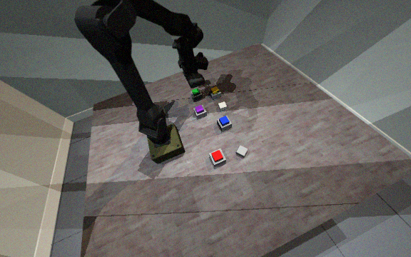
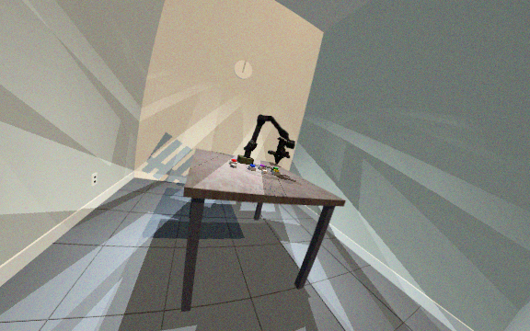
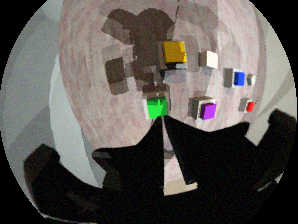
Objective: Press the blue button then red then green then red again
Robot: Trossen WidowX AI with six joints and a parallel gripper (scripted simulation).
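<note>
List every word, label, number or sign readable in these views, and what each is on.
None can be read. The buttons, blue, red, green, purple and yellow, show plain coloured caps.
The white blocks are blank.
The round wall disc bears one dark stroke, no figures.

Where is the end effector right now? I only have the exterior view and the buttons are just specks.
Observer: The top view shows the end effector just above the green button, at the far end of the button cluster.
Operator: Is it lined up on green, or on a neighbour?
Observer: In the wrist view the closed fingertips point straight at the green button, with the yellow button off to the side.
Operator: Any blocks nearby?
Observer: In the top view a white block sits between the yellow and blue buttons, apart from the end effector. A second white block lies beside the red button.
Operator: Is it carrying anything?
Observer: No, the wrist view shows the fingers shut with nothing between them.
</note>
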